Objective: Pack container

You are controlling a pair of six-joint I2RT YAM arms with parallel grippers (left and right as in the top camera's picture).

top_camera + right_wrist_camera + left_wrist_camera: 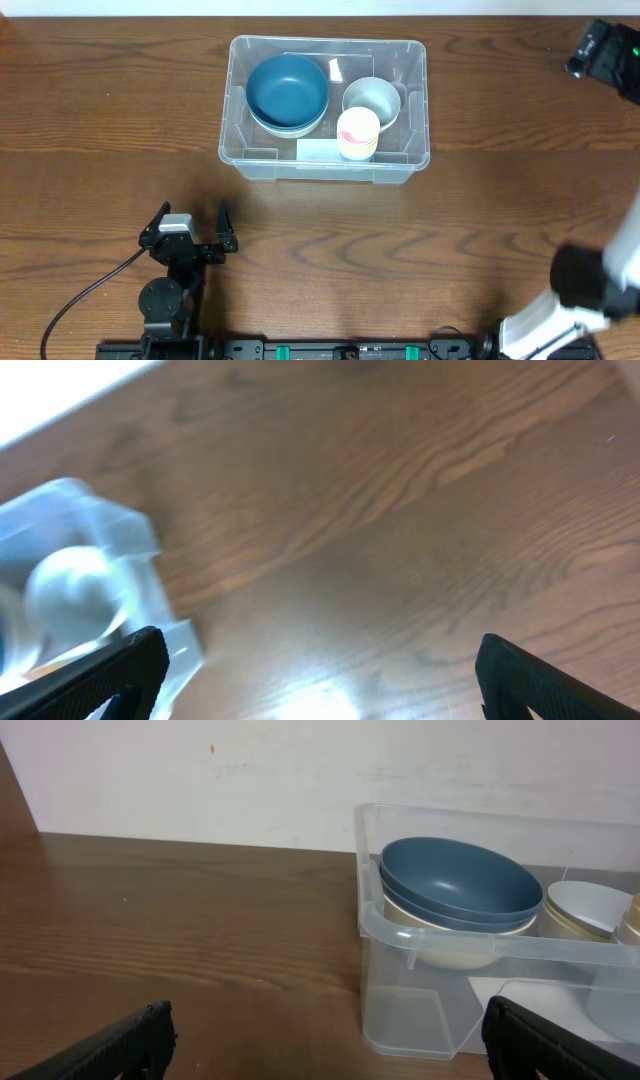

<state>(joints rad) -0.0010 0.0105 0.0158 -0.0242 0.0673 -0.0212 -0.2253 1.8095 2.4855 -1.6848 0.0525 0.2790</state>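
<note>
Clear container (262, 166) upper centre of the overhead frame, blue bowl (288, 88), pale bowl (371, 100) and cup (358, 132) inside, left gripper (193, 210) lower left, jaws spread, empty, right gripper (320, 645) spread wide above wooden table (100, 120)

Clear container (330, 173); dark blue bowl (287, 88); pale grey bowl (371, 98); cream cup (358, 128), pink streak; brown wood-grain table (100, 120).

No words or numbers can be read here. A white label (318, 150) shows inside the container (228, 120), but it is too small to read. The cup (358, 128) has pink marks, too blurry to tell if they are letters
</note>
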